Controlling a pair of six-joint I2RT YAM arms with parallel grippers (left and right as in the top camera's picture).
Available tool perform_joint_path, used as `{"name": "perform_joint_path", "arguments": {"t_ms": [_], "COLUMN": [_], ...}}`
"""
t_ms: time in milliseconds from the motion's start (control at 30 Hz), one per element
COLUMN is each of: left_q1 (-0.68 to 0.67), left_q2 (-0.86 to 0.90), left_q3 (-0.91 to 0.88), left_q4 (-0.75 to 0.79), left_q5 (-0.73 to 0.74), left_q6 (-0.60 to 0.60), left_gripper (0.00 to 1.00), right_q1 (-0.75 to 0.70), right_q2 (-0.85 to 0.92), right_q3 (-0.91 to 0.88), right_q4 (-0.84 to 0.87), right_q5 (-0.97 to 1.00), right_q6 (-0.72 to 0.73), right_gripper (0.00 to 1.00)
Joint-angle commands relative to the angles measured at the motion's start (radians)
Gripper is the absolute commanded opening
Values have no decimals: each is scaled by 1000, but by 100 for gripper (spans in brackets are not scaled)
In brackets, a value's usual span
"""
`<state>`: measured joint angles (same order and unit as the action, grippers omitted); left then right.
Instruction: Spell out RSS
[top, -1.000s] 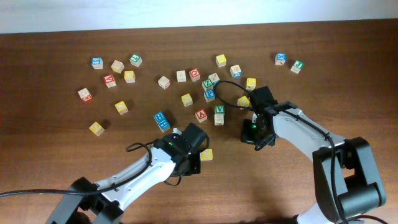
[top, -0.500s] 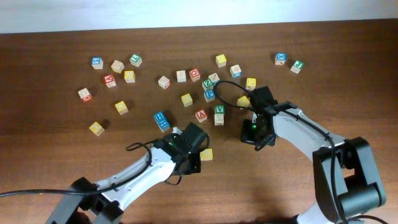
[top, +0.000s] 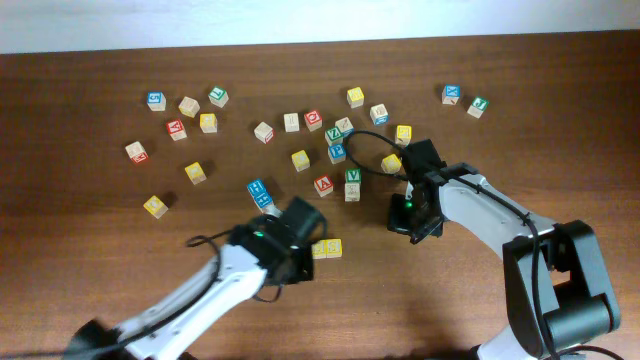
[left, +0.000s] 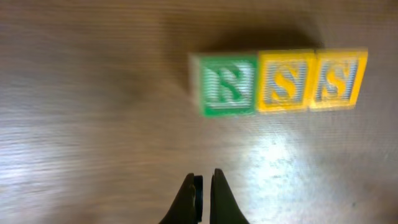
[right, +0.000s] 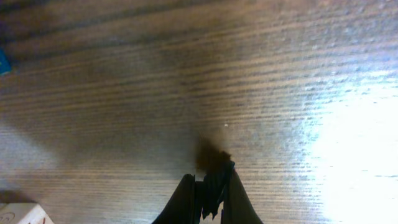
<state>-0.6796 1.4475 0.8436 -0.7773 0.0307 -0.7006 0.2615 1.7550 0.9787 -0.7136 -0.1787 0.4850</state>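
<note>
In the left wrist view a green R block (left: 227, 85), a yellow S block (left: 285, 81) and a second yellow S block (left: 337, 79) stand touching in one row that reads RSS. My left gripper (left: 203, 182) is shut and empty, just in front of the row and apart from it. In the overhead view the two yellow S blocks (top: 326, 248) show beside my left gripper (top: 298, 262); the R block is hidden under it. My right gripper (top: 408, 225) is shut and empty, low over bare wood (right: 208, 180).
Many loose letter blocks lie scattered across the far half of the table, among them a blue one (top: 259, 193), a red one (top: 323, 185), a green V (top: 352, 176) and a yellow one (top: 391, 163) near my right arm. A block corner (right: 18, 214) shows in the right wrist view.
My left gripper has risen a little, so both yellow S blocks now show in the overhead view. The right arm has not moved.
</note>
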Motion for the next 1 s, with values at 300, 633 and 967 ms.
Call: {"name": "perform_joint_path", "arguments": {"t_ms": [300,633,967], "left_q1": [179,179,179], "left_q2": [186,189,189], "left_q3": [21,21,21], "left_q4": [169,190,190], "left_q5": [34,108,103], "left_q6": [66,66,66], "left_gripper": [0,0,0], "right_q1": [205,238,236], "right_q2": [6,6,6], "right_q3": [-12,-12,-12], "right_q4": [114,179,159], "right_q5": [-151,-235,-212], "right_q6": [138,182,182], "right_gripper": [4,4,4]}}
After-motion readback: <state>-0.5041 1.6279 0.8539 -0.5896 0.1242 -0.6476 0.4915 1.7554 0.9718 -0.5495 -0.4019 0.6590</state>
